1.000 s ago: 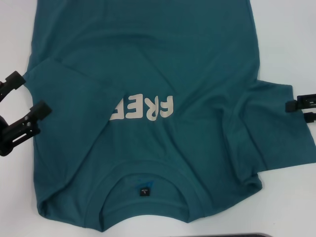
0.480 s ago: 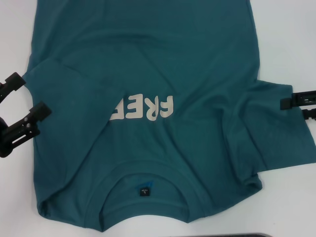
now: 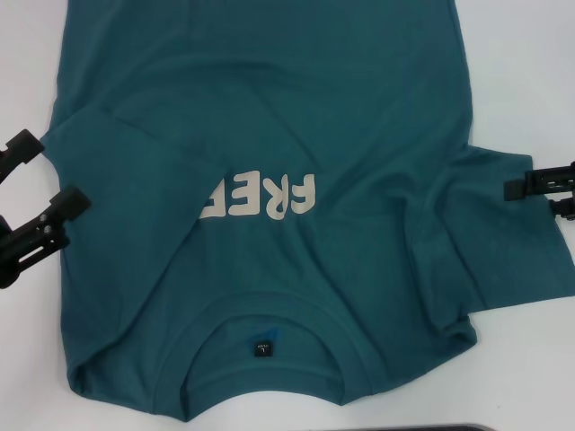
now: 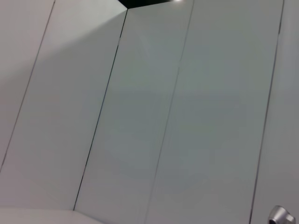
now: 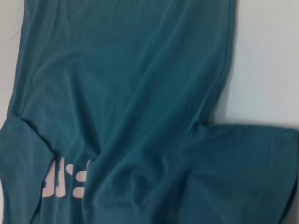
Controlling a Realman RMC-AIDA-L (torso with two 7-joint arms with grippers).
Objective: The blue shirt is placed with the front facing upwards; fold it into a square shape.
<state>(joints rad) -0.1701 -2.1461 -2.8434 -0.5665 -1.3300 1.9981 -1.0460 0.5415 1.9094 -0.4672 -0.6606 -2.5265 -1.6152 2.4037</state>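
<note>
The blue shirt [image 3: 296, 117] lies front up on the white table, its collar [image 3: 260, 328] and black neck label [image 3: 261, 347] nearest me and the cream letters [image 3: 260, 196] upside down. One sleeve is folded in over the body [image 3: 135, 180]. The other sleeve [image 3: 503, 233] lies spread out flat. My left gripper [image 3: 45, 175] stands open at the shirt's left edge, holding nothing. My right gripper [image 3: 551, 196] is open above the outer edge of the spread sleeve. The right wrist view shows the shirt's body [image 5: 131, 93], that sleeve [image 5: 243, 172] and part of the letters [image 5: 65, 177].
Bare white table [image 3: 530, 72] lies to the right of the shirt and beside my left gripper. A dark strip [image 3: 476, 427] shows at the near edge. The left wrist view shows only pale wall panels [image 4: 140, 116] and a metal knob [image 4: 280, 215].
My right gripper has crept inward and slightly away from me along the spread sleeve's outer edge. My left gripper has stayed in place. The shirt has not moved.
</note>
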